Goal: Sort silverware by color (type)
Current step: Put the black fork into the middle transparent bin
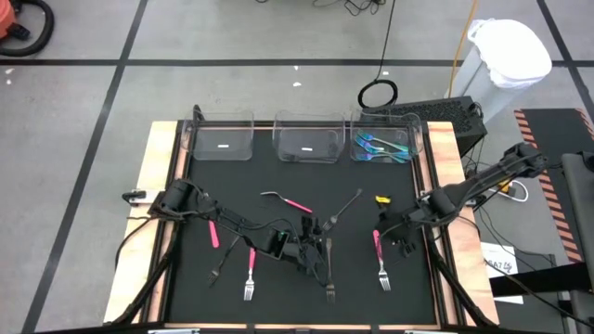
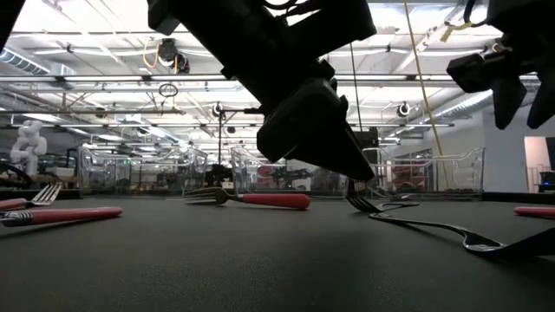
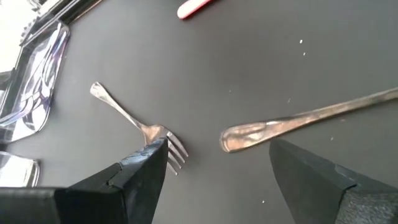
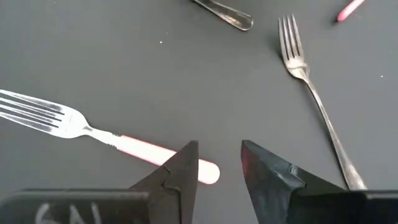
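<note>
A black worktop [image 1: 297,190] seen from above carries scattered silverware and three clear bins along its far edge. The right bin [image 1: 388,141] holds several teal-handled pieces [image 1: 382,147]; the middle bin [image 1: 307,141] and left bin [image 1: 223,139] show only pale glints, too faint to identify.

The left gripper [image 1: 311,249] hangs low over the middle of the worktop, fingers spread apart and holding nothing. In its wrist view a silver fork [image 3: 140,127] lies beside one finger, its tines partly hidden behind that fingertip, and the handle of a second utensil [image 3: 298,121] runs off the picture's edge.

The right gripper [image 1: 401,239] hovers near the worktop's right side, fingers partly apart and empty. Just under it lies a pink-handled fork [image 4: 99,134], part of its handle hidden behind a finger. A plain silver fork [image 4: 314,87] lies nearby, its handle end reaching the other finger.

More pink-handled forks [image 1: 250,271] lie on the left half. A dark fork [image 1: 345,208] rests near the centre. A small yellow object [image 1: 381,199] is too small to identify.
</note>
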`<control>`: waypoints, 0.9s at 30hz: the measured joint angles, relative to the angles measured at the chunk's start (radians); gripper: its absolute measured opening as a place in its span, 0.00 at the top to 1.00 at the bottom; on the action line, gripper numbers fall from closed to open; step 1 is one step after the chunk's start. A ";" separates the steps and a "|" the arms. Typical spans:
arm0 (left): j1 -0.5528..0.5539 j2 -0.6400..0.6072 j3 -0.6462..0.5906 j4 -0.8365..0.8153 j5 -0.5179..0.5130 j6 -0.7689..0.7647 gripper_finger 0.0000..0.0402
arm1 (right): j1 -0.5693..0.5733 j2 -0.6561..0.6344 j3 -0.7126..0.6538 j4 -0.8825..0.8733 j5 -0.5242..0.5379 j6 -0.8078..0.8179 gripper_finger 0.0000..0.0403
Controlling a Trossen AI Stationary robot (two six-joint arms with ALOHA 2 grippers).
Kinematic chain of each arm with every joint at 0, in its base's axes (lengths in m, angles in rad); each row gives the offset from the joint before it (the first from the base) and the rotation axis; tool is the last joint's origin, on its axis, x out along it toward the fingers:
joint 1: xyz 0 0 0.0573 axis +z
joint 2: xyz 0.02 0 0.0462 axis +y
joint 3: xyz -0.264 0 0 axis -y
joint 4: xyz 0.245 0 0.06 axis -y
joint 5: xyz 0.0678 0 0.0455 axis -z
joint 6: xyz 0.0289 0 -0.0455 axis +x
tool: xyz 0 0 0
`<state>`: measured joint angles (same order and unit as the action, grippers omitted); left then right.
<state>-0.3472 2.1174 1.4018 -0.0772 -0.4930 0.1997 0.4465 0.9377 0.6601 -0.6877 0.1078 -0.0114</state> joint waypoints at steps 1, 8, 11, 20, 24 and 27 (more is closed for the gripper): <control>0.000 0.000 0.000 -0.004 -0.001 0.000 0.29 | 0.000 -0.012 -0.003 0.003 0.000 -0.001 0.71; 0.001 0.000 0.000 -0.036 -0.001 0.001 0.29 | 0.000 -0.073 -0.003 0.052 0.000 0.006 0.71; 0.001 0.000 0.000 -0.037 -0.001 0.001 0.29 | 0.000 -0.079 -0.003 0.089 0.000 0.007 0.71; 0.007 0.004 0.000 -0.037 -0.002 0.002 0.29 | 0.000 -0.078 -0.003 0.125 0.000 0.035 0.71; 0.008 0.024 -0.001 -0.031 -0.005 0.028 0.29 | 0.000 -0.078 -0.003 0.124 0.000 0.037 0.71; 0.008 0.025 -0.002 -0.032 -0.005 0.035 0.29 | 0.000 -0.078 -0.003 0.127 0.000 0.035 0.71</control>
<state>-0.3388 2.1421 1.3997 -0.1087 -0.4983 0.2348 0.4465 0.8597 0.6567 -0.5610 0.1078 0.0235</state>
